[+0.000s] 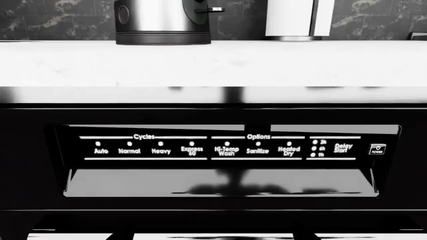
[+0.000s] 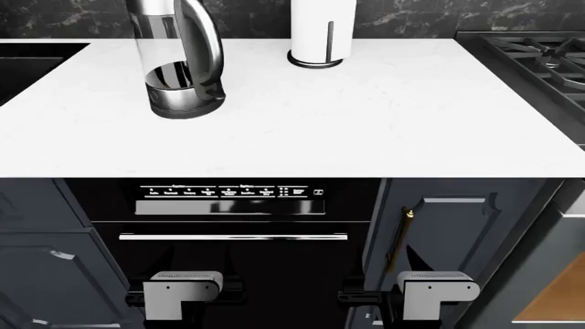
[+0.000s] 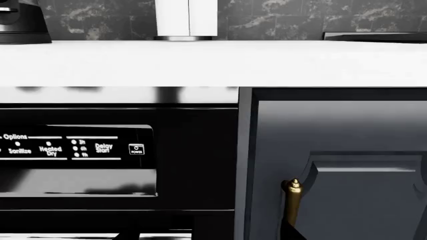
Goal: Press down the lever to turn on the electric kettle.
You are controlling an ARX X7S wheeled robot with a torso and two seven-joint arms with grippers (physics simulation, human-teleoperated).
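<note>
Steel-based and glass-bodied, the electric kettle (image 2: 180, 62) stands at the back left of the white counter (image 2: 366, 116) in the head view, near a paper-towel roll (image 2: 322, 31). Both grippers hang low before the dishwasher (image 2: 233, 233); their finger opening cannot be told. From the left wrist, the lever (image 1: 210, 9) juts from the kettle's base. From the right wrist, only the kettle's edge shows.

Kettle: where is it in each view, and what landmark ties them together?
Head: kettle at upper left, on the counter.
Left wrist: steel base at the top edge, left of centre.
Right wrist: only a dark sliver in the top-left corner.
Shared landmark: paper-towel roll.
</note>
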